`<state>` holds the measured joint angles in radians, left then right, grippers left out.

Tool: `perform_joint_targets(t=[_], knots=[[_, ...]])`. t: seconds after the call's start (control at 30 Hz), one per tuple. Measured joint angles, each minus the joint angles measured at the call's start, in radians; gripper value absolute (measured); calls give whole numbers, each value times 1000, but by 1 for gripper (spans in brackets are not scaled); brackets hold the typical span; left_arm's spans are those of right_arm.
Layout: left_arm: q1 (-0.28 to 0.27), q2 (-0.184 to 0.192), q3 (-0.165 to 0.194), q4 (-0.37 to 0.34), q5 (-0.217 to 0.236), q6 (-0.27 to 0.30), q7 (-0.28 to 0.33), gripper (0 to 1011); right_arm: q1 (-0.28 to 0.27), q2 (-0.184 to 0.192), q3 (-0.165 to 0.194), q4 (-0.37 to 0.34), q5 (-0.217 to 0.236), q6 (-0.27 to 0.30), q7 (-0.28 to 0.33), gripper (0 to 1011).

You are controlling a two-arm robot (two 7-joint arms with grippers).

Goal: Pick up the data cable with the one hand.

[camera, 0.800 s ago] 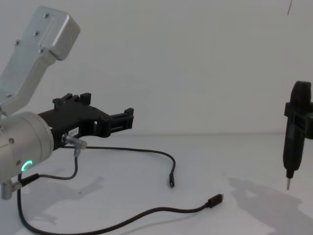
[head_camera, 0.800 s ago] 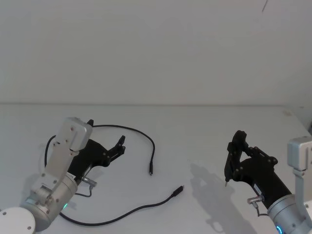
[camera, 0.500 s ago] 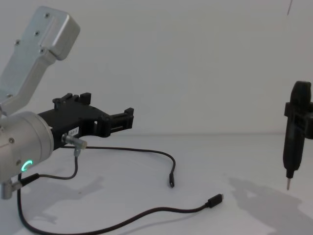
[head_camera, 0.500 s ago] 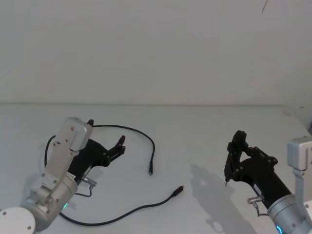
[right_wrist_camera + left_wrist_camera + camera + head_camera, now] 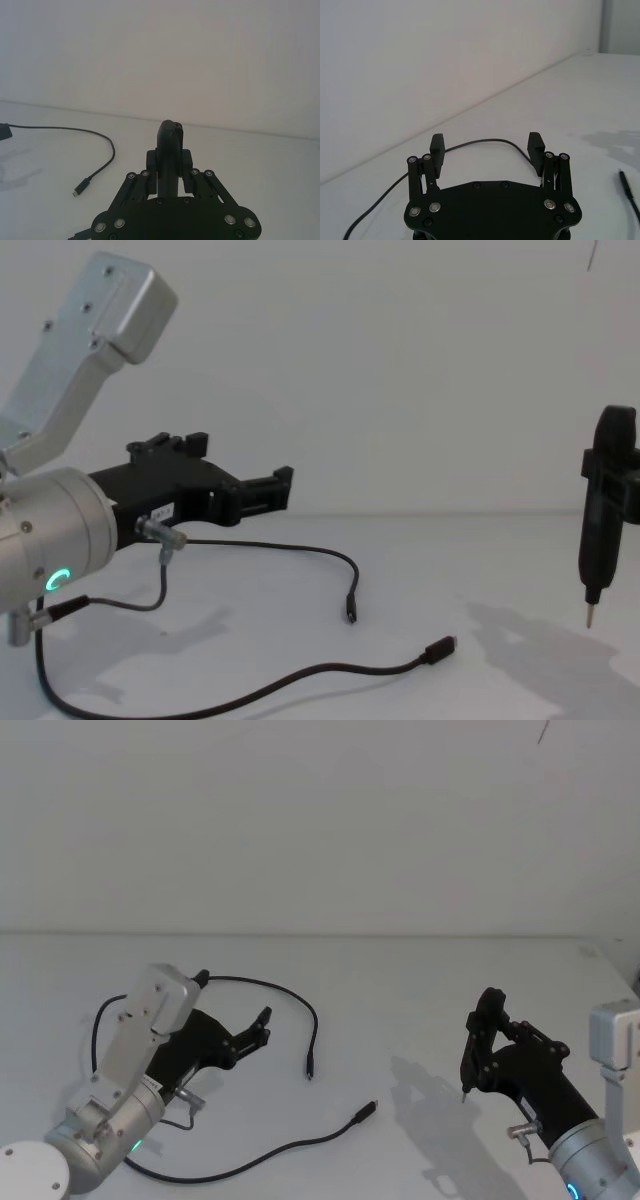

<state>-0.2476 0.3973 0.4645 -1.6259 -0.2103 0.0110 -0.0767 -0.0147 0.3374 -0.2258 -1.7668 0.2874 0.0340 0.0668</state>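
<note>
Jaws spread wide and empty, the long black left gripper [image 5: 258, 1026] on its silver wrist hovers above the white surface [image 5: 400, 980]. The long thin black data cable [image 5: 314, 1038] loops beneath it, both plugs lying to its right. Far right, the right gripper [image 5: 487, 1020] has its jaws clamped on a black pen-shaped tool [image 5: 600, 530].
</note>
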Motion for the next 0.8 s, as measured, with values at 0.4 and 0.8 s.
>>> perform_joint_targets(t=[0.4,0.8], knots=[[-27,38,33,5,-35,10,-156,1001,0,0,0,0,0,0,0,279],[-75,83,63,29,-79,35,-340,1001,0,0,0,0,0,0,0,279]])
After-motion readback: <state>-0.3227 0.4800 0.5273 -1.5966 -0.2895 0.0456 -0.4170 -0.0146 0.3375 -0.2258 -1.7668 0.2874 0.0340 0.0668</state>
